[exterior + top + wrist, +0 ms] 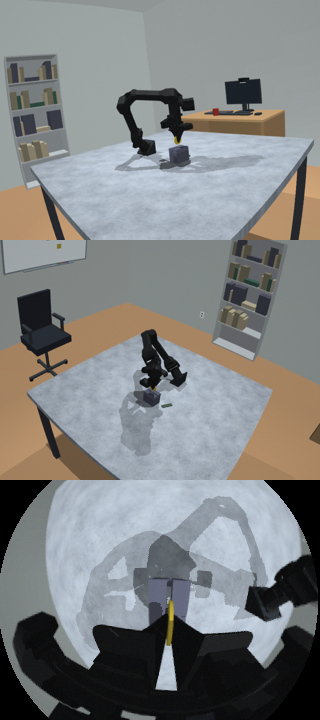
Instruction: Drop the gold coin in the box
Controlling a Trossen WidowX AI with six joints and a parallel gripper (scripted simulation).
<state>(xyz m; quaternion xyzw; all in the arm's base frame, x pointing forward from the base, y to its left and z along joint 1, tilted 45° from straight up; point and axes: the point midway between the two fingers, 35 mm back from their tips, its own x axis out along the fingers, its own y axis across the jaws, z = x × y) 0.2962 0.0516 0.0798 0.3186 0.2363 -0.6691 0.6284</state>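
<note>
The table (pixel 180 201) spreads mottled grey across the front, with the arm's shadow lying broad over it; on it sits the grey box (pixel 179 154), small and square, the dark line of its slot (pixel 170 591) running down the middle of the lid in the wrist view; just beside the box, apart from it, lies the green holder (pixel 166 405), flat on the table and with no coin in it; and there is the coin (pixel 177 140), gold, hanging on edge directly above the box, a clear gap between its lower rim and the lid; the gripper (pixel 177 135) points straight down and is pinched tight on the coin's upper part, fingers nearly together with only the thin disc between them; through the wrist camera the coin shows as a narrow gold sliver (pixel 171 622) running in line with the slot below it; the arm (pixel 147 95) arches up and over from its base (pixel 149 147) further back on the table; behind that, a bookshelf (pixel 7 85) stands against the wall on one side; a desk (pixel 268 120) with a monitor (pixel 242 91) and a red cup (pixel 215 111) sits on the other; from the top view a black chair (pixel 41 325) waits by the far wall.
</note>
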